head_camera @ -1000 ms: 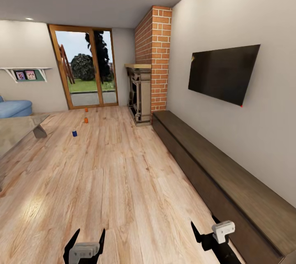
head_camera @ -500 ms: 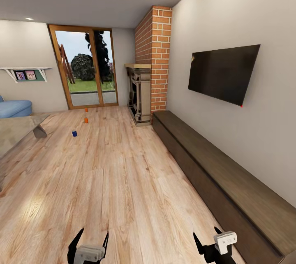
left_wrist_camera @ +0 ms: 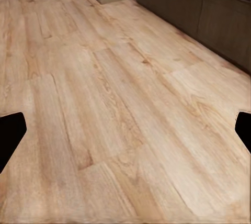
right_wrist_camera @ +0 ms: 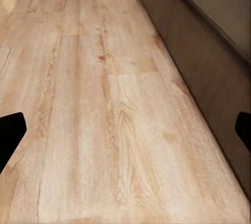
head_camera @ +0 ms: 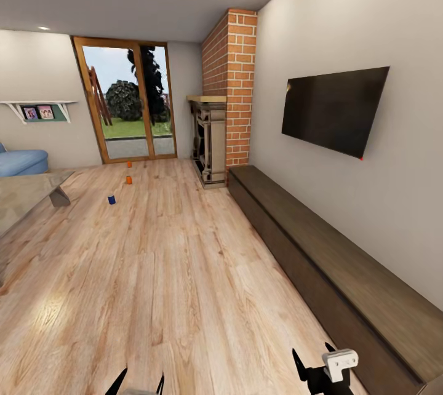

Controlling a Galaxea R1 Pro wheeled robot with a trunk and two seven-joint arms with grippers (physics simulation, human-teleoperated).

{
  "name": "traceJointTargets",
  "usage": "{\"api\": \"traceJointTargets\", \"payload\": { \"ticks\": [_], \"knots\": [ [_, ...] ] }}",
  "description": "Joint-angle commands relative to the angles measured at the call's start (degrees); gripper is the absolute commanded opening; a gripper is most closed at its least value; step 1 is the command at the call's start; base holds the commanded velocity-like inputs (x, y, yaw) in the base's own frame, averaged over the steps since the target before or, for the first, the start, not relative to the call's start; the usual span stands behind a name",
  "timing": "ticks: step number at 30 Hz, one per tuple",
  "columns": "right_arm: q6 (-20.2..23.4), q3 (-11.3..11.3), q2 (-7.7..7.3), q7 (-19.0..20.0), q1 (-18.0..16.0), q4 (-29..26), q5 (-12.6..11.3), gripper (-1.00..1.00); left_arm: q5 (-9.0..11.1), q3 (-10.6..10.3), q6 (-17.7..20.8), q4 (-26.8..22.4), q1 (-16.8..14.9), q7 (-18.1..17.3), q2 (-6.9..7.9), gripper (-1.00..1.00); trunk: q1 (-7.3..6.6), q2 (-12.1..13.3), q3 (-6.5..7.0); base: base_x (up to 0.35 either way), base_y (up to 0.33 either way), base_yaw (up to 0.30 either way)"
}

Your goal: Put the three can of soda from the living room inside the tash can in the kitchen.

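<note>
Facing three small soda cans, one blue (head_camera: pixel 111 199), two orange (head_camera: pixel 128 179) (head_camera: pixel 129 164), mid-floor toward the glass doors (head_camera: pixel 129 103). Both claws (head_camera: pixel 140 381) (head_camera: pixel 312 363) spread, empty. Risk: you clip the long dark bench (head_camera: pixel 320 266) driving in.

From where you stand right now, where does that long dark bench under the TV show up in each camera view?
Head view: the long dark bench runs along the right wall, from the fireplace toward the right claw.
Left wrist view: its dark front fills the upper right corner.
Right wrist view: it runs down the right side.
Shared landmark: the fireplace base, at the bench's far end in every view.
</note>
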Motion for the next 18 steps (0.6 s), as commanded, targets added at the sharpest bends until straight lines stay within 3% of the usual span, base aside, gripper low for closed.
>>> {"api": "traceJointTargets", "payload": {
  "ticks": [1,5,8,10,18],
  "knots": [
    [0.22,-0.03,0.05,-0.20,0.01,-0.01,-0.16,1.00,-0.02,0.00,-0.03,1.00,-0.32,-0.01,0.00,1.00,0.00,0.00,0.00,0.000,0.000,-0.007],
    [0.53,-0.73,0.31,-0.40,0.03,-0.42,-2.47,1.00,-0.01,0.00,-0.05,2.65,-0.89,-0.04,0.00,1.00,0.00,0.00,0.00,0.000,0.000,-0.068],
    [0.78,-1.49,0.63,-0.50,0.03,-0.77,-7.89,1.00,0.00,-0.07,-0.07,4.10,-1.31,-0.05,-0.05,1.00,0.00,0.00,0.00,0.000,0.000,-0.170],
    [0.85,-1.68,0.71,-0.52,0.03,-0.86,-9.60,1.00,-0.05,-0.16,-0.07,4.53,-1.41,-0.06,-0.07,1.00,0.00,0.00,0.00,0.000,0.000,-0.215],
    [0.88,-1.74,0.82,-1.02,0.04,-0.86,-11.17,1.00,-0.01,-0.25,-0.09,4.97,-1.51,-0.07,-0.06,1.00,0.00,0.00,0.00,0.000,0.000,-0.242]
  ]
}}
